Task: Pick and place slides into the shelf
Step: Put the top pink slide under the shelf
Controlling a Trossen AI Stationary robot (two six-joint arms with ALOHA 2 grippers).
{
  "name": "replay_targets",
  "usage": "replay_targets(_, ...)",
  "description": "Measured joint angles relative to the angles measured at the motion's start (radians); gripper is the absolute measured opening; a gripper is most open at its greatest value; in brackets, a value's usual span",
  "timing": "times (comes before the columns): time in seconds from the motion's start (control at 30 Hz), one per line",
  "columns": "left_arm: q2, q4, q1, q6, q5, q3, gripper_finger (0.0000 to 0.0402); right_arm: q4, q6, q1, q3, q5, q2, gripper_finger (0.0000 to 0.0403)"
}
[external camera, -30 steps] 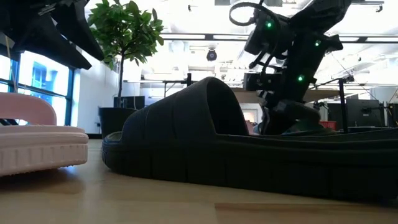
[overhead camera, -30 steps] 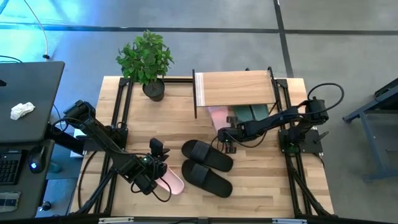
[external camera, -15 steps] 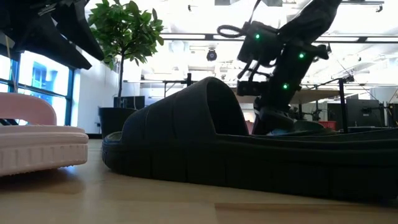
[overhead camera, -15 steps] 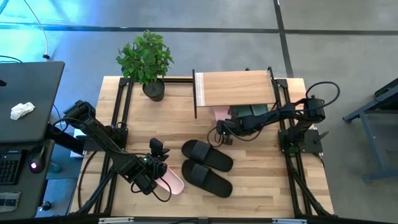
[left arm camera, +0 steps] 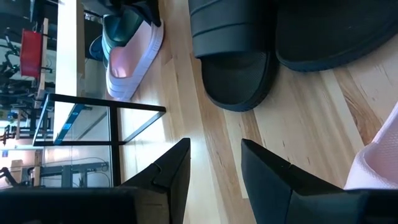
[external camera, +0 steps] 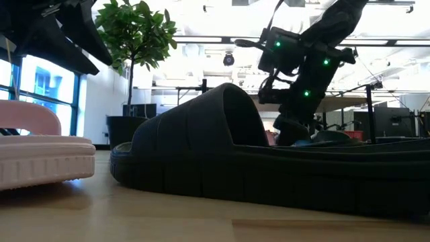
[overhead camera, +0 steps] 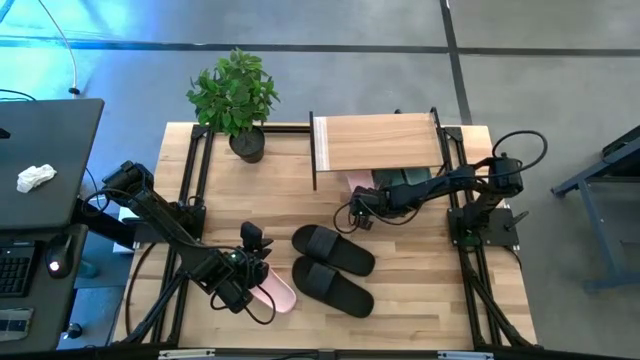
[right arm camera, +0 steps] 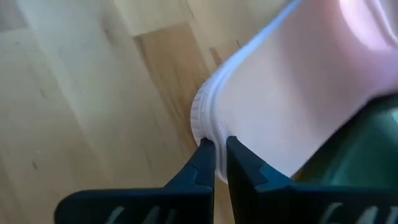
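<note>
The shelf stands at the table's far side. Under its board lie one pale pink slide and the teal slides, soles on the table. My right gripper, shut, is at that pink slide's near end. Two black slides lie flat mid-table. The other pink slide lies near the front edge. My left gripper is open and held just above this slide, which shows beside one finger. One teal slide is hidden. My right gripper meets the white sole rim at the near end of the pink slide with its shut fingertips. It comes from the table's right side, slanting down. The slide lies flat on the table, its far part under the shelf board.
A potted plant stands at the far left corner. Black frame rails run along both table sides. Bare wood lies between the black slides and the shelf, and at the near right. In the low view a black slide fills the foreground.
My right gripper has moved toward the far edge, up to the shelf. The pink slide in front of it has slid along the table farther under the shelf board, so less of it shows. My left arm has kept still.
</note>
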Motion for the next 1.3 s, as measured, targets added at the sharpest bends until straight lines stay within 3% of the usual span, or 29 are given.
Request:
replay_targets(0.2,0.0,0.0,0.0,0.0,0.0,0.0,0.0127,-0.09,0.154,0.035,-0.001,0.048,0.0,0.0)
replay_targets(0.6,0.0,0.0,0.0,0.0,-0.002,0.0,0.0127,-0.094,0.373,0.086,-0.002,0.075,0.0,0.0)
replay_targets(1.13,0.0,0.012,0.0,0.0,0.003,0.0,0.0127,-0.009,0.228,0.083,-0.002,0.049,0.0,0.0001)
replay_targets(1.3,0.0,0.025,0.0,0.0,0.048,0.0,0.0127,0.051,0.141,0.084,-0.002,0.012,0.0,0.0039)
